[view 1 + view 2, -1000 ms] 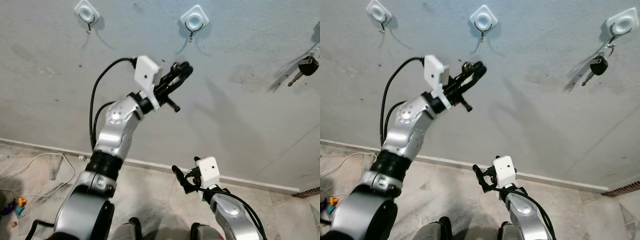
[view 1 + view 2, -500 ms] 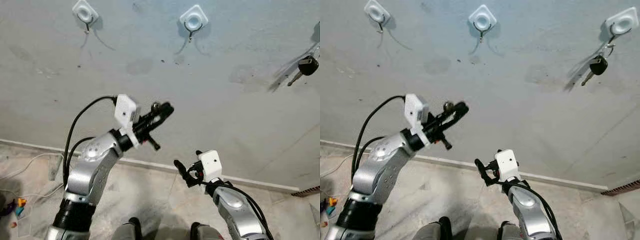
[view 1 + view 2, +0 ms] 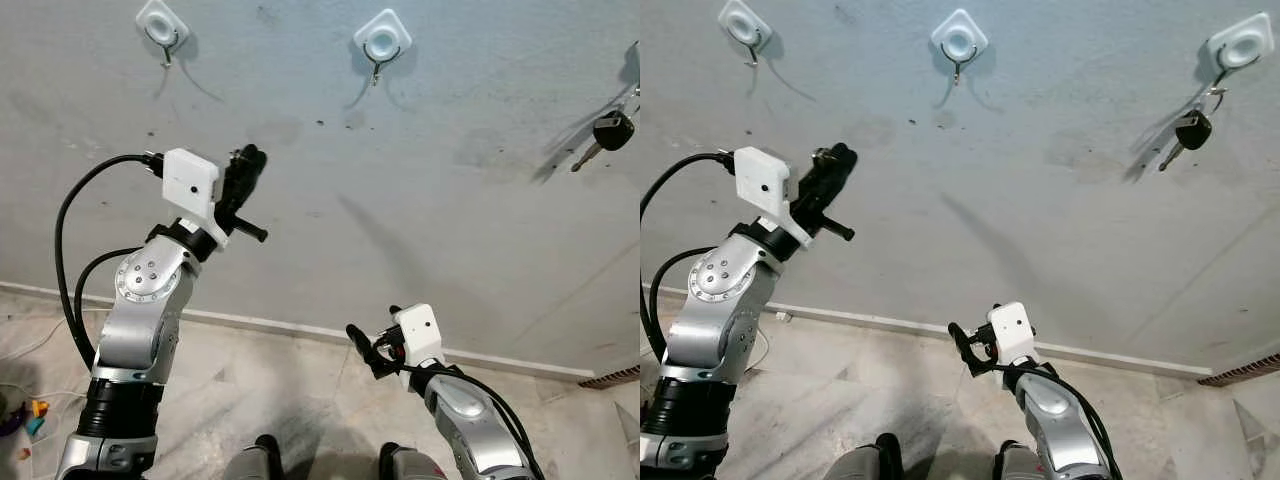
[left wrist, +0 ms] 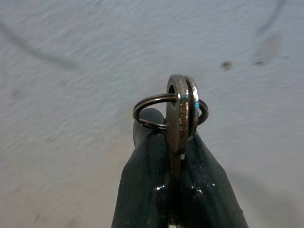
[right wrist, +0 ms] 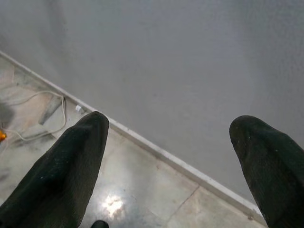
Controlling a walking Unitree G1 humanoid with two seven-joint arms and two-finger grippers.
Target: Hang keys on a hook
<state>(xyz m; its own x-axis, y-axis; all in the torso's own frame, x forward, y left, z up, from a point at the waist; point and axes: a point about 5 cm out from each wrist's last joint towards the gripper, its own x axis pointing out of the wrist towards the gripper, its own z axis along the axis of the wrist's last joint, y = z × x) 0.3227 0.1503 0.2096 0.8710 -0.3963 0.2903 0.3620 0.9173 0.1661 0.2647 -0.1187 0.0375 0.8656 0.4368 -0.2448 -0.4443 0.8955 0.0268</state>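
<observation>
My left gripper is raised before the grey wall, shut on a metal key ring that sticks out past its fingertips. It sits below and between two white wall hooks, the left hook and the middle hook, both bare. A third hook at the far right carries a black car key. My right gripper hangs low near the skirting, open with nothing between its fingers.
The wall meets a pale tiled floor at a white skirting board. A white cable lies on the floor at the left. My own feet show at the bottom edge.
My left arm dropped from near the middle hook, then rose again and swung left, now pointing between the left and middle hooks. The key ring stayed in its grip. The right arm hardly moved.
</observation>
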